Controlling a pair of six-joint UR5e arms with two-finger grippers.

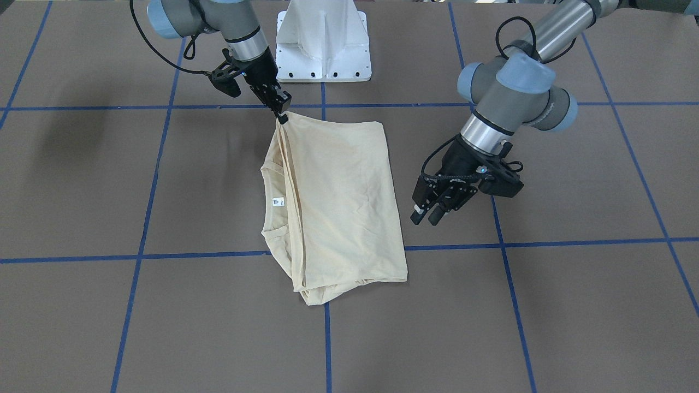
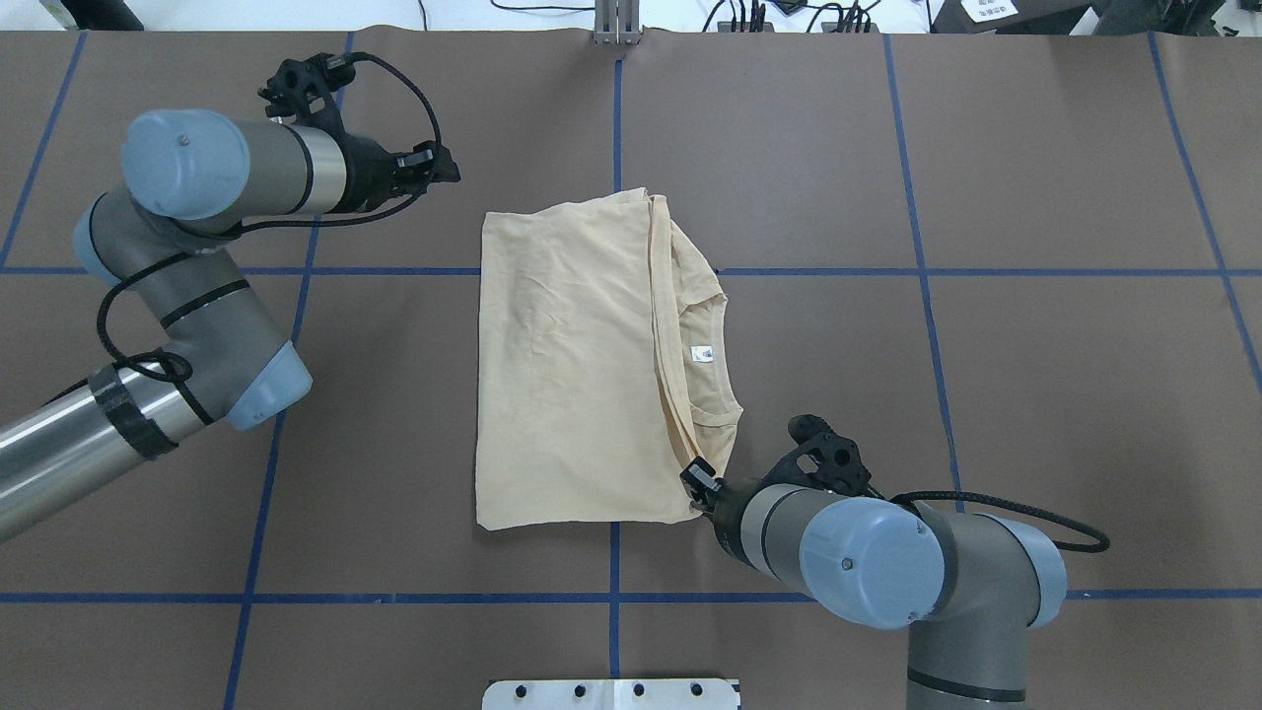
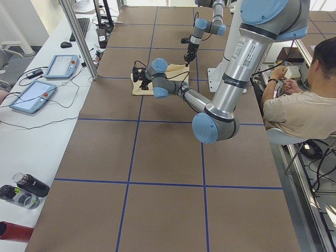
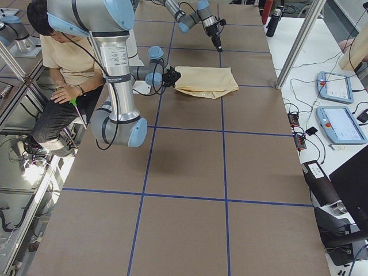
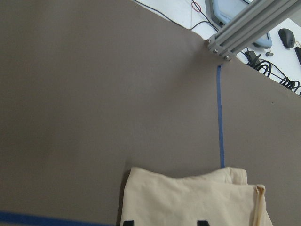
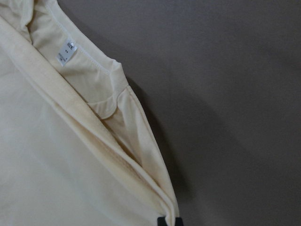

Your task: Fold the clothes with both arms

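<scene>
The brown bench (image 2: 986, 394) carries one garment. The left arm (image 2: 197, 296) is stretched towards the far edge, and the right arm (image 2: 887, 562) is kept by the robot's edge. The cream long-sleeved shirt (image 2: 562, 365) lies folded about the middle of the bench, its smooth body turned to the left end. The left gripper (image 1: 426, 217) is held spread and empty near the shirt's far left corner; the right gripper (image 1: 282, 113) is clamped on the hem corner nearest the robot's edge, which is drawn up to a point. The ribbed collar (image 6: 94, 63) and its white label (image 2: 701, 353) are left exposed towards the right end. The fold seems nearly laid; the corner is best lowered flat, with the hem kept square to the layers beneath and the tension eased before release.
</scene>
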